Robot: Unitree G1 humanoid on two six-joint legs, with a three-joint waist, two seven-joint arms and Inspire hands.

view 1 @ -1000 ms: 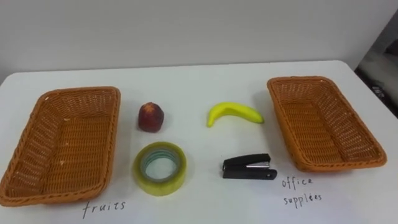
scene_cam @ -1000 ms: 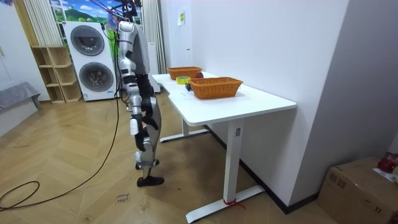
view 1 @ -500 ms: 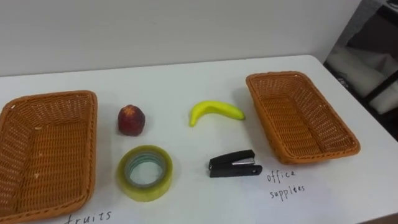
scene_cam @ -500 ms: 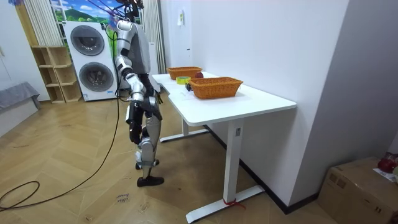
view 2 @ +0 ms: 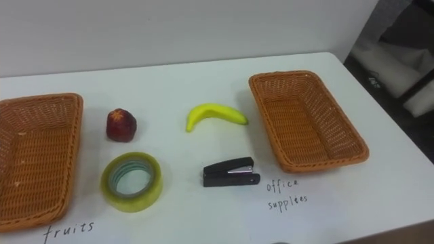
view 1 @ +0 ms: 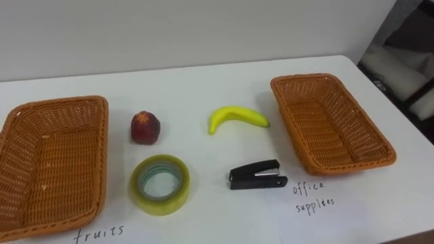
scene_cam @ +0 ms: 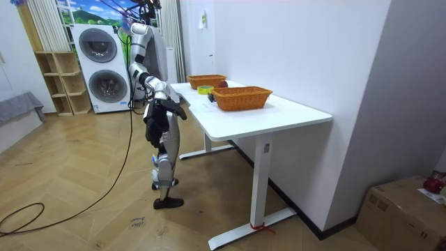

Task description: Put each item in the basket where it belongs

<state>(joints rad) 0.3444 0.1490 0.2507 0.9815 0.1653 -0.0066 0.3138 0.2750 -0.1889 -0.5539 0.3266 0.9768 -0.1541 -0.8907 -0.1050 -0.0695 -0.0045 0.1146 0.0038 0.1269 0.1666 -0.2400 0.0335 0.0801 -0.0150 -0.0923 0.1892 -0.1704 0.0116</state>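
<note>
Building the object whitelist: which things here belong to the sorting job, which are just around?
Job: left basket, right basket, banana, red fruit, tape roll, stapler.
Around: washing machines, wooden shelf, cardboard box.

We see a plain white wall (scene_cam: 300, 49) behind a white table (scene_cam: 293, 115) | we note a herringbone wood floor (scene_cam: 83, 216) | stacked washing machines (scene_cam: 100, 66) and an open wooden shelf unit (scene_cam: 59, 84) stand at the room view's left | a cardboard box (scene_cam: 404, 209) sits low at its right
</note>
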